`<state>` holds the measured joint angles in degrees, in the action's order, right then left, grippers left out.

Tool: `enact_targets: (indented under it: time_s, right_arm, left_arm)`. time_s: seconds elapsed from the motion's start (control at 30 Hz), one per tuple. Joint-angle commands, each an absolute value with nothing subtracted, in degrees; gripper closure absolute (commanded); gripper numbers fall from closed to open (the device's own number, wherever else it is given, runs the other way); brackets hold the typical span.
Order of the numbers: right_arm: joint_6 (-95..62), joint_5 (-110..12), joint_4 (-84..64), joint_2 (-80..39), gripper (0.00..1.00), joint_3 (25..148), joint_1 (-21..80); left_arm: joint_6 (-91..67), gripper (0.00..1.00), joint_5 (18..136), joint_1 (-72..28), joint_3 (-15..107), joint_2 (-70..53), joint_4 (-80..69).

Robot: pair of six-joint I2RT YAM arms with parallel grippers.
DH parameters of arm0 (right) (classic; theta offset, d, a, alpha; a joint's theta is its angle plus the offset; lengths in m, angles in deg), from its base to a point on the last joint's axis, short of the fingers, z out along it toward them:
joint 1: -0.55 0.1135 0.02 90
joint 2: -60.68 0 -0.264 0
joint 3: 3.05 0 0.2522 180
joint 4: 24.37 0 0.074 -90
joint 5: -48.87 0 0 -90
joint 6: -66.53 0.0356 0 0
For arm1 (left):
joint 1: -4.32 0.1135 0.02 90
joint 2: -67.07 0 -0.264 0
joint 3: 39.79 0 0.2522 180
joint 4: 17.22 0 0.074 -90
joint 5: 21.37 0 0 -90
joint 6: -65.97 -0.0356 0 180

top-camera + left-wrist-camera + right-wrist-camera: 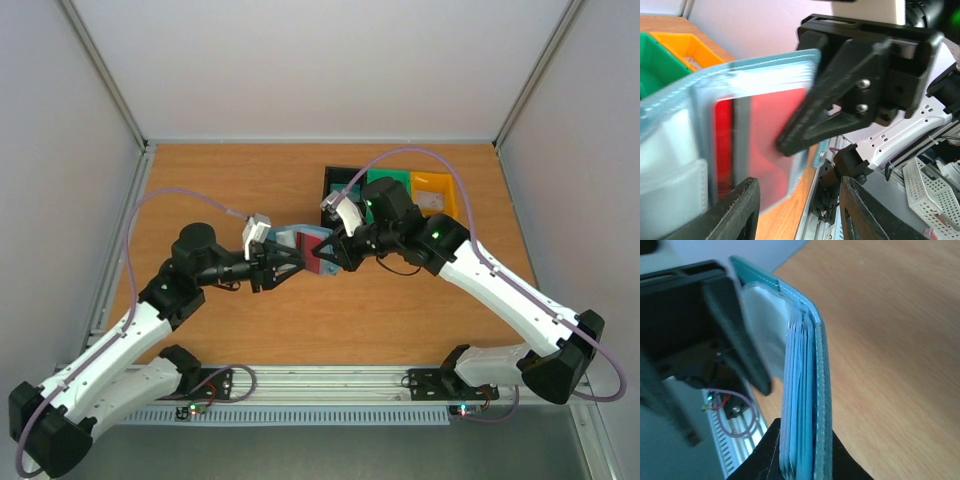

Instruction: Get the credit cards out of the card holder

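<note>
Wooden tabletop (890, 340) open below; right claw (800, 440) pinches card holder (815, 365) edge, left claw (800, 200) spread beside red card (775, 135).

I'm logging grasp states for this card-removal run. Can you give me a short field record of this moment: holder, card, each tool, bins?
card holder: open, upright, held off the table between the two arms
red credit card: in an inner pocket, partly showing
right tool: shut on the card holder's edge
left tool: open, fingers apart at the holder's lower edge, not clamped
bins: black bin, green bin, yellow bin, in a row at the table's far right, behind the right arm
</note>
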<state>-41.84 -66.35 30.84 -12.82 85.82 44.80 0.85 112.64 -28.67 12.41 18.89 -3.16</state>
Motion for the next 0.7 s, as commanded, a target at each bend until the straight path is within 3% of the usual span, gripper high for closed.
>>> enact_targets:
  time_s: [0.0,0.23,0.4,0.67]
  right_arm:
    - [-49.33,-77.98,26.64,-9.9,0.99,84.92,44.85]
    - [-55.42,-85.17,32.31,-8.62,0.99,86.62,44.85]
    - [-57.82,-91.43,33.16,-8.9,0.99,86.87,44.82]
    - [-57.44,-94.06,30.37,-9.89,0.99,87.13,44.93]
  left_arm:
    - [-1.29,0.56,107.88,-29.04,12.19,21.13,1.45]
    - [-7.1,0.56,107.93,-27.59,14.58,23.33,8.7]
    - [-6.27,0.56,113.03,-27.59,13.96,22.13,4.02]
    - [-2.01,0.7,118.6,-30.39,12.38,19.66,-12.19]
